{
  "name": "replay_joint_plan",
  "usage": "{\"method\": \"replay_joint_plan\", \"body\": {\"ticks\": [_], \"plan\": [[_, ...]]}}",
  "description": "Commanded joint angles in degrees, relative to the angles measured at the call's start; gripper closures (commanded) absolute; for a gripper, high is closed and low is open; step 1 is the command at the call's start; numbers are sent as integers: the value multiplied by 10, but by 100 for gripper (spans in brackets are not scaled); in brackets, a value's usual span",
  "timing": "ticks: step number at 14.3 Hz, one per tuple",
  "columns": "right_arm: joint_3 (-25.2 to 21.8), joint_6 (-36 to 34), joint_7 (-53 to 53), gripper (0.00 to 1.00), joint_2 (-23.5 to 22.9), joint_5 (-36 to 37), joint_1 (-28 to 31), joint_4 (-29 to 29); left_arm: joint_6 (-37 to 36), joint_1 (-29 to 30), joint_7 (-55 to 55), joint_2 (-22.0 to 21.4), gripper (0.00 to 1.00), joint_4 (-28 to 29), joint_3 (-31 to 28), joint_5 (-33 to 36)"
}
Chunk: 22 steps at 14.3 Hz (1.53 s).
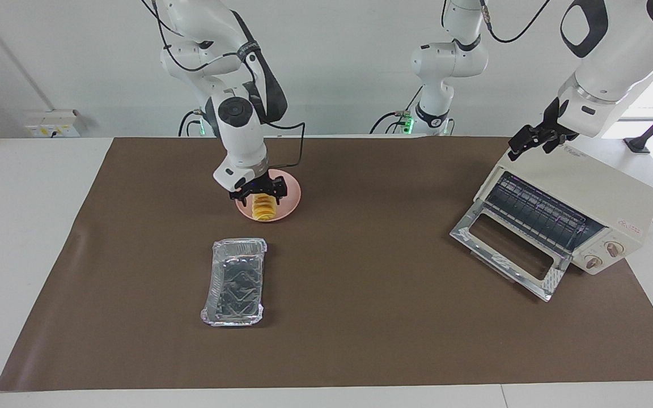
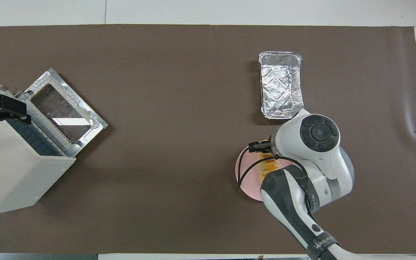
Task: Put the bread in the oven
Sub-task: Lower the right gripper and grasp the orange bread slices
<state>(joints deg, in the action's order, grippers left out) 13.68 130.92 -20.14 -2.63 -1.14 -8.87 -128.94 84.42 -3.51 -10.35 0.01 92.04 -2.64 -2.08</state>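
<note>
The bread [image 1: 263,210], a ridged golden-yellow loaf, lies on a round pink plate [image 1: 291,199] toward the right arm's end of the table. My right gripper [image 1: 259,196] is open just above the loaf, still coming down. In the overhead view the right arm covers part of the bread [image 2: 268,166] and the plate [image 2: 247,177]. The cream-white oven [image 1: 598,195] stands at the left arm's end, its glass door [image 1: 505,249] folded down and the wire rack showing. My left gripper [image 1: 530,146] waits open over the oven's top.
A silver foil tray [image 1: 236,281] lies farther from the robots than the plate, a short gap away. A brown mat [image 1: 360,317] covers the table. The oven's open door [image 2: 67,108] juts out onto the mat.
</note>
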Motion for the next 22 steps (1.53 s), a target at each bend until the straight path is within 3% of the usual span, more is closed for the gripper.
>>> {"method": "replay_joint_plan", "body": {"ticks": [1, 6, 7, 8, 11, 17, 22], "plan": [[1, 53, 1, 0, 11, -4, -5, -47, 11, 4, 0, -17, 0, 18, 3, -3], [1, 57, 1, 0, -4, -4, -6, -49, 11, 5, 0, -17, 0, 18, 3, -4], [1, 57, -3, 10, -4, -4, -6, -48, 11, 5, 0, -17, 0, 18, 3, -4], [1, 57, -2, 22, -5, -4, -6, -48, 11, 5, 0, -17, 0, 18, 3, -4], [1, 64, -7, 100, -15, -4, -14, -49, 11, 5, 0, -17, 0, 18, 3, -4], [0, 52, -12, 100, -21, -4, -25, -26, 11, 5, 0, -17, 0, 18, 3, -3], [-1, -69, -11, 100, -22, -4, -12, 72, 11, 5, 0, -17, 0, 18, 3, -4]]}}
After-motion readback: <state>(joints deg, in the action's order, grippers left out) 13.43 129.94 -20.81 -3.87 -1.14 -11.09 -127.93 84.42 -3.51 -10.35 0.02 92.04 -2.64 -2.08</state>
